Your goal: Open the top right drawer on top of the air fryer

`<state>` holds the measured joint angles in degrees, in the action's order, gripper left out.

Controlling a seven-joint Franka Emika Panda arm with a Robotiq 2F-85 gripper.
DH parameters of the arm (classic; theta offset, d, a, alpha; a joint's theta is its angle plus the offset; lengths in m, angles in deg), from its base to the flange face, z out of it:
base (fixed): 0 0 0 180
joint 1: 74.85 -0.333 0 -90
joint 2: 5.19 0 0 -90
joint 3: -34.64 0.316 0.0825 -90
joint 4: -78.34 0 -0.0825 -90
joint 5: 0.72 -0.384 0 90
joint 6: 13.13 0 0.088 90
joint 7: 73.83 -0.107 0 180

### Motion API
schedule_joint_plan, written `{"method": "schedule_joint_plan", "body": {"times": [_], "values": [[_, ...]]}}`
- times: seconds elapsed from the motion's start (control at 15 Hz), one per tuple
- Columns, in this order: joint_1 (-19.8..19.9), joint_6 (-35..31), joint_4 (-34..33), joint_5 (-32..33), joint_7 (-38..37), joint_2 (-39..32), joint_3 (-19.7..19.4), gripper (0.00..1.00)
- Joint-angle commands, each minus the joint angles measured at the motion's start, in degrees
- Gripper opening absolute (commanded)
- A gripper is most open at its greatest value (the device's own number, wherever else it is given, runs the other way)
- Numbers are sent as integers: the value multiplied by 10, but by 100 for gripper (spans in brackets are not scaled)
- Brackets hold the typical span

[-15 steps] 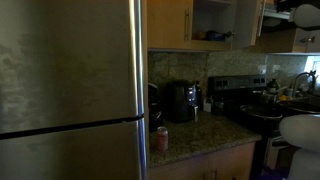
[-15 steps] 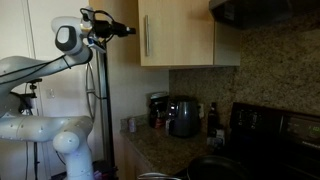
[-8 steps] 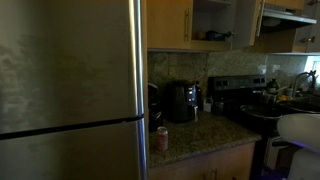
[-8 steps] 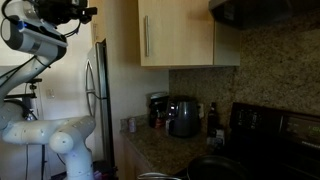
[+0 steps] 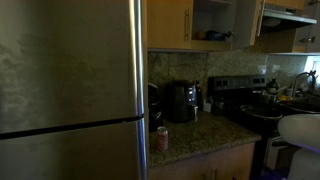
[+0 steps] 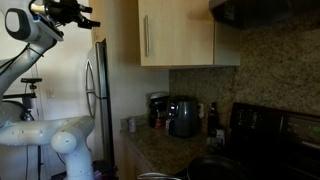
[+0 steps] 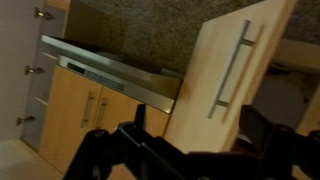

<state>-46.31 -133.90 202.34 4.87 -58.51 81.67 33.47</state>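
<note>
The top right drawer is a light wooden door with a slim silver bar handle (image 6: 146, 37) near its left edge. It stands swung out, and the open cupboard (image 5: 222, 22) shows its shelf. Below it the black air fryer (image 6: 183, 117) (image 5: 180, 101) sits on the granite counter. My gripper (image 6: 88, 15) hangs high at the left, well clear of the handle. In the wrist view the gripper (image 7: 197, 121) is open with nothing between its fingers; the door (image 7: 215, 95) and its handle (image 7: 232, 68) lie beyond them.
A tall steel fridge (image 5: 70, 90) (image 6: 99, 100) stands beside the counter. A black stove (image 6: 270, 130) and range hood (image 6: 255, 10) lie past the air fryer. A coffee maker (image 6: 156, 108) and a can (image 5: 161, 138) sit on the counter.
The arm has drawn back from the door handle, up and to the left in the exterior view, most of it in the first half second. The jaws have gone from shut to open.
</note>
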Motion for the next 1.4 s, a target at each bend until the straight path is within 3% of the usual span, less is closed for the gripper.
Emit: {"method": "schedule_joint_plan", "body": {"times": [0.0,0.13,0.2,0.47,0.53,0.67,0.87,1.13,1.33], "values": [[-61,31,-21,47,-48,-2,37,100],[-95,64,-48,43,-71,-4,77,100],[-79,0,-29,47,-110,-56,112,100],[-152,-4,-44,49,-128,-159,160,100],[-153,-12,-58,48,-140,-197,174,100],[-151,-42,-84,59,-162,-271,192,100],[-111,-50,-136,101,-204,-371,212,100],[-70,-43,-224,191,-260,-508,223,100],[-49,-29,-269,280,-327,-554,227,100]]}}
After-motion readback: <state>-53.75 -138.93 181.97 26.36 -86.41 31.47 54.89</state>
